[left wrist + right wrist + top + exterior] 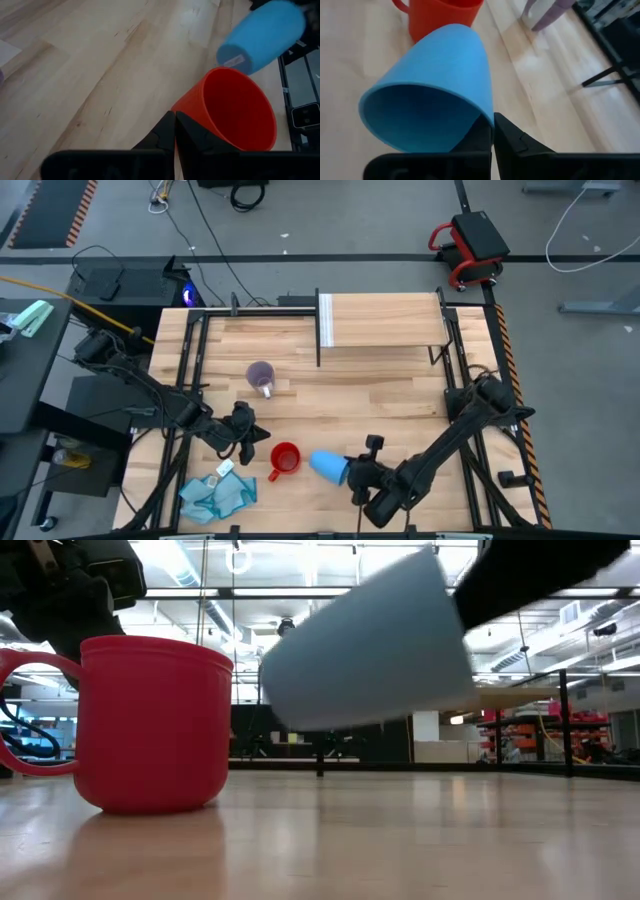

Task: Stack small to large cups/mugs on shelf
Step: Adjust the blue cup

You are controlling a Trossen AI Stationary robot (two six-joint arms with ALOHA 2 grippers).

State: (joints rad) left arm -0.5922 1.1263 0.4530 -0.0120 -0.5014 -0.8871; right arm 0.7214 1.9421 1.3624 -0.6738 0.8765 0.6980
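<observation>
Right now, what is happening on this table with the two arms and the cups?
The right pincer is shut on the rim of the light-blue cup, holding it tipped on its side and off the tabletop, beside the red mug. The left pincer is shut and empty, just by the red mug's rim. The purple-grey mug stands alone farther back. The shelf holds nothing yet.

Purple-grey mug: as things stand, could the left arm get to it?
Probably yes. The purple-grey mug stands alone on bare tabletop, up-table from the left end effector, which is shut beside the red mug, holding nothing. Nothing lies between them.
</observation>
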